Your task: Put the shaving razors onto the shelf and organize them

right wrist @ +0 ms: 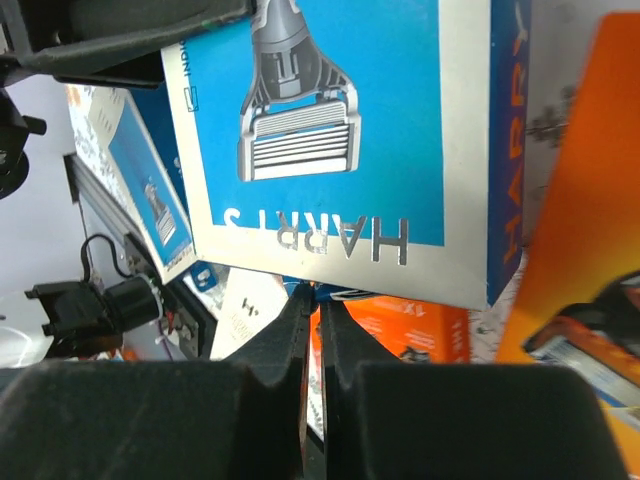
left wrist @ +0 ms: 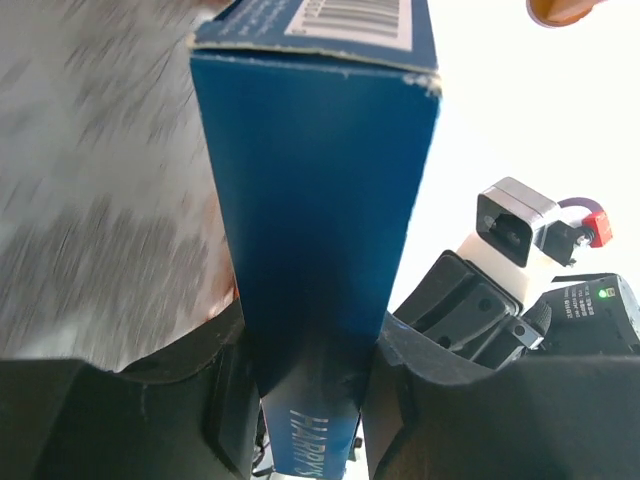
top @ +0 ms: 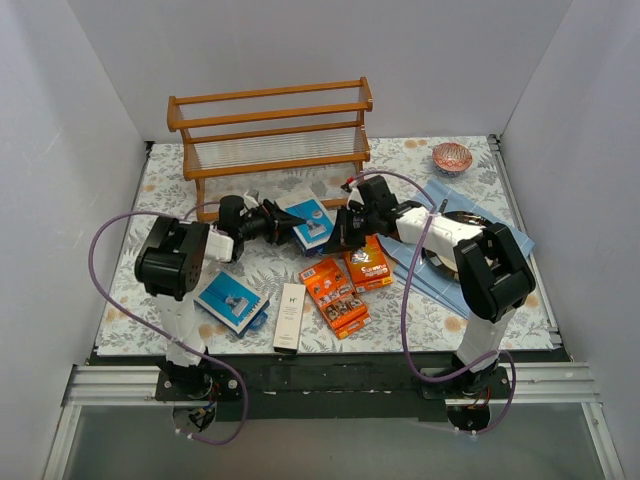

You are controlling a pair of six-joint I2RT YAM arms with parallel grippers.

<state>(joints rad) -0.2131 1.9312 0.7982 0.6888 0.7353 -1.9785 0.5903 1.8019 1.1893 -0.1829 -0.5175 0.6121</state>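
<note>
Blur smears the tabletop (left wrist: 90, 200) beside the cropped blue pack (left wrist: 320, 200).

**Two black-and-white YAM arms**

Left arm (top: 172, 262) & right arm (top: 490, 270) are showing black joint housings w/ white links. Purple cables (top: 93, 260) are looping off both. Fingers (left wrist: 400, 410) are looking matte black. Green LED (left wrist: 600, 293) is glowing on one housing.

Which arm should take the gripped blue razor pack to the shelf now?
Left. The left gripper clamps the blue pack by its edge. The right gripper is shut on the pack's thin blue hang tab, holding it. The shelf stands just beyond.
</note>
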